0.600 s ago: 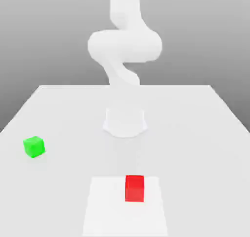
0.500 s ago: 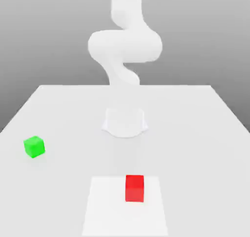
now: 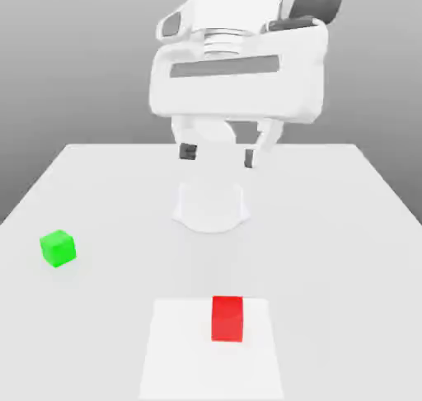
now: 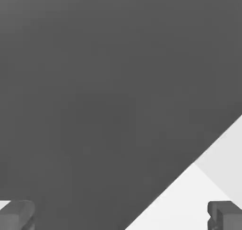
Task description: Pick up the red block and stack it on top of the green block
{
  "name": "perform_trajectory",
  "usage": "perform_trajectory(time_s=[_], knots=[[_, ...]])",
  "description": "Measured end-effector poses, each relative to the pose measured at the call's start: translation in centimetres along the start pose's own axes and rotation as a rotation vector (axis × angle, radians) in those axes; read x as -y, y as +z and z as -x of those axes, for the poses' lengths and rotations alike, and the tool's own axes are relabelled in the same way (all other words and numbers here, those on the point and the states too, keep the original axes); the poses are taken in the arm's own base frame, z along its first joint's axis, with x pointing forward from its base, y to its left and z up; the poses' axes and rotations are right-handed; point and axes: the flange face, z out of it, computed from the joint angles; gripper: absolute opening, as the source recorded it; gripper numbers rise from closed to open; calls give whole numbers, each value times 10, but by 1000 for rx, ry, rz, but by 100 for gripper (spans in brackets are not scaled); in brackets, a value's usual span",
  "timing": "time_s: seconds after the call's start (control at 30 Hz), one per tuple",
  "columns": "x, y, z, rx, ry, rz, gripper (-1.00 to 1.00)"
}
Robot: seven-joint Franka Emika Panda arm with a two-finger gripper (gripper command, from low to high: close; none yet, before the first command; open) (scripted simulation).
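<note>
Two blocks lay well apart on my table (image 3: 346, 226): red block (image 3: 227, 318) on the pale square (image 3: 177, 350), green block (image 3: 58, 248) toward the exterior view's left. My gripper (image 3: 218, 153) hung above, fingers spread, holding nothing.

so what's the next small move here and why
Probably bring the gripper toward the camera and down over the red block. Its fingers are open and empty, hanging well above the table, and the red block sits untouched on the lighter patch, apart from the green block.
</note>
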Motion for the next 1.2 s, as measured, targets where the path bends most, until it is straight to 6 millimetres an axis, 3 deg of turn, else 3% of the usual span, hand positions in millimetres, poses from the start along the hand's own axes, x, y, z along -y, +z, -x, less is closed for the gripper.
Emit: perform_trajectory(time_s=[0.3, 0.57, 0.97, 1.0, 1.2], knots=[[-62, 104, 6, -13, 375, 195, 0], [-129, 165, 18, -36, 693, 355, 0], [-154, 226, 24, -37, 724, 366, 0], [-156, 229, 24, -38, 722, 367, -100], [-157, 231, 24, -37, 722, 366, -100]])
